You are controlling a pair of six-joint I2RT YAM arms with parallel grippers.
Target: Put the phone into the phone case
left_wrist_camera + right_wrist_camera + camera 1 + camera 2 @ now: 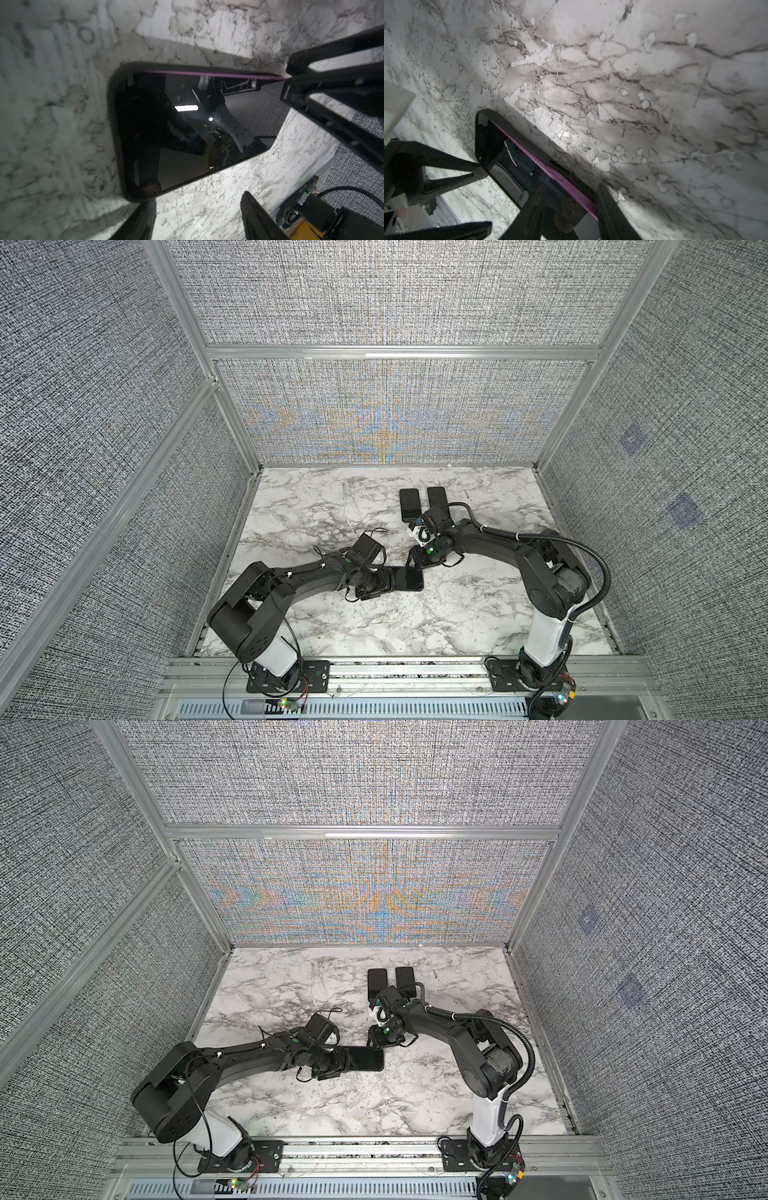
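Observation:
The phone (409, 578) (369, 1058) (187, 124) lies screen up near the table's middle, inside the black phone case (113, 128) (542, 152). A purple strip of the phone's side (550, 170) shows above the case rim along one long edge. My left gripper (388, 587) (199, 199) is open at the phone's left end. One of its fingers (143, 218) is by the phone's corner and bare marble lies between the two. My right gripper (415, 566) (571, 187) points down at the far right corner, open. It straddles the purple edge, with one finger over the screen and one outside the case.
Two more black phone-shaped slabs (409, 504) (436, 497) lie side by side at the back of the marble table (316, 506), just behind the right wrist. Patterned walls with aluminium posts (249, 472) close in the table on three sides.

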